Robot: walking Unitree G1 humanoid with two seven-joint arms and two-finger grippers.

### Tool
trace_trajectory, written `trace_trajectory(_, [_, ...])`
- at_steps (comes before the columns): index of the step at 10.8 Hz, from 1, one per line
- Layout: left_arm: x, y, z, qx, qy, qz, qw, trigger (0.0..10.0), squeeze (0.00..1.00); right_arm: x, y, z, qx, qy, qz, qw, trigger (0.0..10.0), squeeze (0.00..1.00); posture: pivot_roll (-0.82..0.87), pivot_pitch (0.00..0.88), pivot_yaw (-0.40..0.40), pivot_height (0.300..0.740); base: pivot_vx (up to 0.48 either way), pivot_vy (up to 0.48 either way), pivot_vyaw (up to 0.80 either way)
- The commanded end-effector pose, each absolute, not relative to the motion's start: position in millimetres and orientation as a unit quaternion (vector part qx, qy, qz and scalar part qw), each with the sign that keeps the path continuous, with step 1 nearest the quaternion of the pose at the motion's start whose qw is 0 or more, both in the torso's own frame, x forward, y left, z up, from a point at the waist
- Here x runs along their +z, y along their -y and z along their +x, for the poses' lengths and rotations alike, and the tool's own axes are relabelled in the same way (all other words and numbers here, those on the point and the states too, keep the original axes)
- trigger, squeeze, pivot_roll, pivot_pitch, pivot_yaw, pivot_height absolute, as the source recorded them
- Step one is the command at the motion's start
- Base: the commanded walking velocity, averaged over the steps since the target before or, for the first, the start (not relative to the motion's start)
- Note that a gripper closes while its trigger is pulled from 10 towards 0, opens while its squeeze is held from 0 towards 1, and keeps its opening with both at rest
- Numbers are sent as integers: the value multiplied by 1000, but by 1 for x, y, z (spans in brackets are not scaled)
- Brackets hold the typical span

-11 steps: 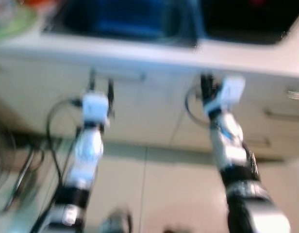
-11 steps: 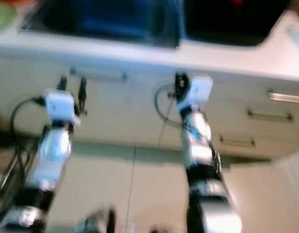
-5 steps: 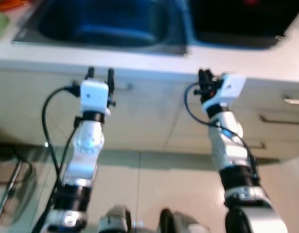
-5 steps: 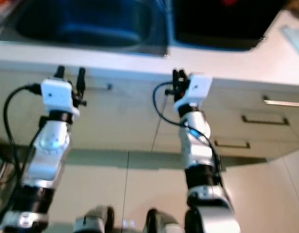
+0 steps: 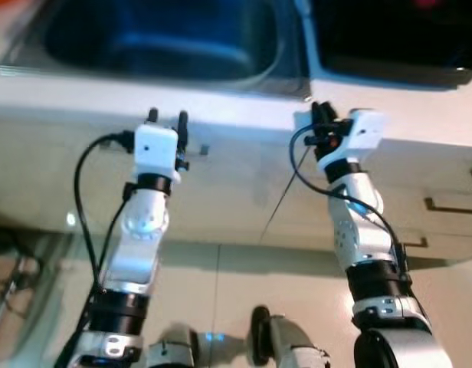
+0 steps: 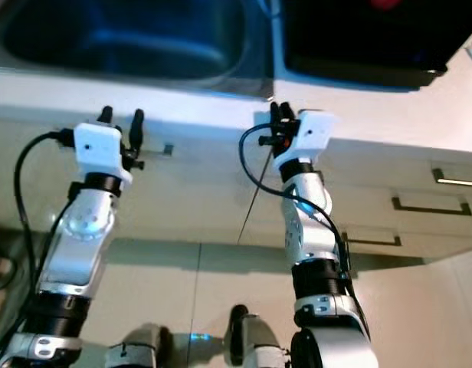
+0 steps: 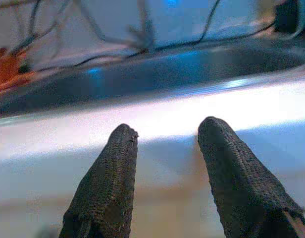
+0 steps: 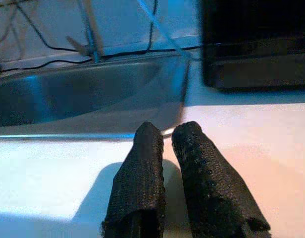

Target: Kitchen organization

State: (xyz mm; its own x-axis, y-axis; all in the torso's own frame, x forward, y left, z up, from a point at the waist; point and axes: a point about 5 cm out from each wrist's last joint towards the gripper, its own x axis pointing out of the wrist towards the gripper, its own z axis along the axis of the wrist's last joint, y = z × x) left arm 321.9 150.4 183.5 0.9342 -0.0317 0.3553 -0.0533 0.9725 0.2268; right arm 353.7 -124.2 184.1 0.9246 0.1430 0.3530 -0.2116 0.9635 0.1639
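Counter (image 5: 221, 92) spans your view, pale and long, with the steel sink (image 5: 159, 38) sunk into it and a black appliance (image 5: 389, 34) (too dark to identify) just beside the basin on the right. Cabinet fronts (image 5: 228, 192) run below, drawer handles (image 6: 420, 203) to the right. Your left hand (image 5: 166, 116) sits raised at the counter's front edge, fingers (image 7: 105, 183) spread apart — holding nothing. Your right hand (image 5: 321, 112) reaches the edge near the sink's corner, fingers (image 8: 140, 183) pressed together, empty.
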Motion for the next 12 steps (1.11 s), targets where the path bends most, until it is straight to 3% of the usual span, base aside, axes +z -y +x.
trace_trajectory(1, [183,-151,319,4,177,114,977,10000,0,169,121,350,94,139,107,980,10000,0,118,247,-43,740,0,480,0])
trace_trajectory(4, [184,-150,318,-3,173,115,978,10000,0,166,119,349,98,125,118,980,10000,0,121,238,-37,740,0,480,-458])
trace_trajectory(12, [185,-149,319,-7,164,118,979,10000,0,163,115,346,98,119,118,981,10000,0,124,257,-27,740,0,480,0])
